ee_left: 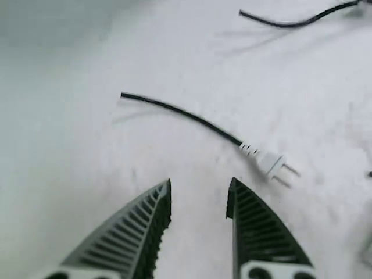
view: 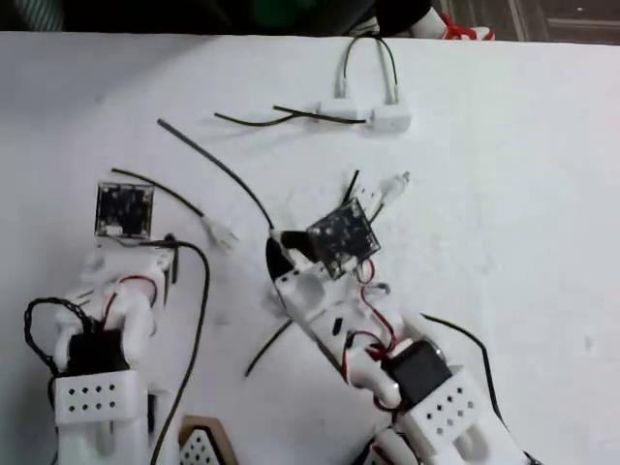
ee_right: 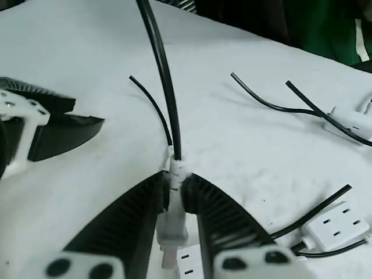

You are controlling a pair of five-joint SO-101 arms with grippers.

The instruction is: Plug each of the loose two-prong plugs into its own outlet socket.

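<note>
The right pincer point(ee_right: 174, 181) is shut tight on a white two-prong plug point(ee_right: 170, 224), whose black cord point(ee_right: 160, 70) rises from between the fingers. Just below the plug's prongs lies a white outlet socket point(ee_right: 189, 263); I cannot tell whether the prongs touch it. A second outlet socket point(ee_right: 340, 224) rests nearby on the white table point(ee_right: 87, 58).

The left pincer point(ee_left: 200, 185) hangs over the table with its fingers spread wide and nothing between them. A loose plug point(ee_left: 272, 165) lies flat on the table just beyond the fingertips and off to one side, its thin cord point(ee_left: 180, 113) trailing away.

In the high view, a pair of sockets point(view: 389, 119) sits near the table's far edge, joined by a looped black cable point(view: 368, 44).
</note>
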